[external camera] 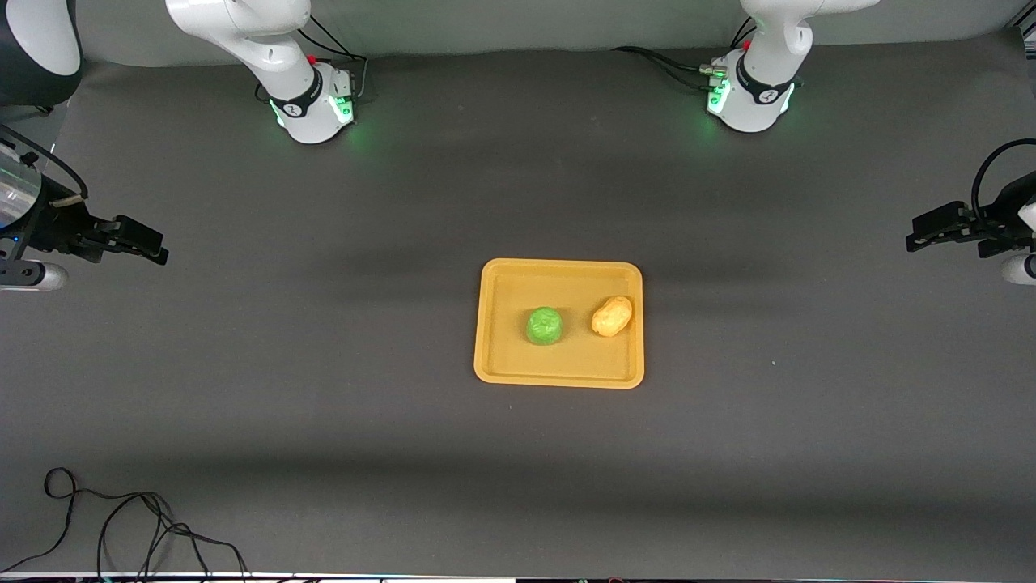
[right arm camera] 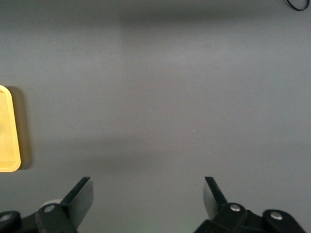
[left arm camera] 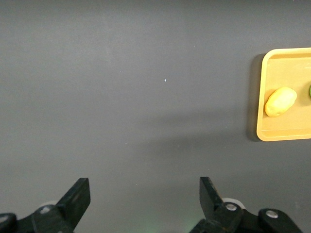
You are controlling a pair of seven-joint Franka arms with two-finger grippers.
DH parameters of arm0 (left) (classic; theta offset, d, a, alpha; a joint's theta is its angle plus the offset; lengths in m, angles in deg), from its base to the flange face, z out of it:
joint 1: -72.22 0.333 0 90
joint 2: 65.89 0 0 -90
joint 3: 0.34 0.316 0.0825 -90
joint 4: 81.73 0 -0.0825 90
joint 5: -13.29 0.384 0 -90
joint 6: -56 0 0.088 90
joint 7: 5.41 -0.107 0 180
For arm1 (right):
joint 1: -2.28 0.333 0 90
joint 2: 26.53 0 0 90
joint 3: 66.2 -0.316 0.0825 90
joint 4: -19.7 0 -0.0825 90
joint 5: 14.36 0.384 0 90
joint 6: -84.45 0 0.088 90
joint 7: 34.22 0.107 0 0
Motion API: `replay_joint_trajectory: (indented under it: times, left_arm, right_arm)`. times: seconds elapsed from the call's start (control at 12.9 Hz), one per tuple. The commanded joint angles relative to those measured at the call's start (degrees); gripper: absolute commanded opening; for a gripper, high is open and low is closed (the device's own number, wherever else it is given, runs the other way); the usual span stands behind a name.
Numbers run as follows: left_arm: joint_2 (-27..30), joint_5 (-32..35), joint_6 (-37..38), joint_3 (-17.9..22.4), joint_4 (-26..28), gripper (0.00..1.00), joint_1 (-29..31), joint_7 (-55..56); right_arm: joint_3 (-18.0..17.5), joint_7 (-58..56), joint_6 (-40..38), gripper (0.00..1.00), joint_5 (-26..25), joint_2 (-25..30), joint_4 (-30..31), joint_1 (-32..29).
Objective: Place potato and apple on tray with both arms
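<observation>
The orange-yellow tray lies in the middle of the table. The green apple sits on it, and the yellow-orange potato lies beside the apple, toward the left arm's end. In the left wrist view the tray and the potato show at the edge. A corner of the tray shows in the right wrist view. My left gripper is open and empty, up over the table's left-arm end. My right gripper is open and empty, up over the right-arm end. The left arm waits; the right arm is moving.
A black cable lies on the dark grey mat near the front edge at the right arm's end. The arm bases with green lights stand along the back.
</observation>
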Motion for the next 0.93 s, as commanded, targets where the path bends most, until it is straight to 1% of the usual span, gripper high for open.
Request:
replay_joint_trajectory:
  times: [0.0, 0.08, 0.23, 0.85]
  left_arm:
    - [-0.5, -0.6, 0.2, -0.1, -1.1, 1.0, -0.7, 1.9]
    - [-0.5, -0.6, 0.1, -0.3, -1.1, 1.0, -0.8, 2.7]
    - [-0.5, -0.6, 0.0, -0.3, -1.1, 1.0, -0.9, 2.9]
    - [-1.2, -0.7, -0.6, -0.4, -1.4, 1.0, -1.1, 3.1]
  right_arm:
    - [1.3, -3.6, 1.1, 1.0, 0.4, 1.0, 1.0, 0.0]
    - [0.9, -3.6, 1.0, 1.0, 0.4, 1.0, 1.0, -1.2]
    - [-1.1, -3.8, 0.9, 1.0, 0.4, 0.9, 0.7, -3.1]
    - [-1.3, -2.8, 0.0, 1.0, 0.8, 0.6, -0.5, -2.6]
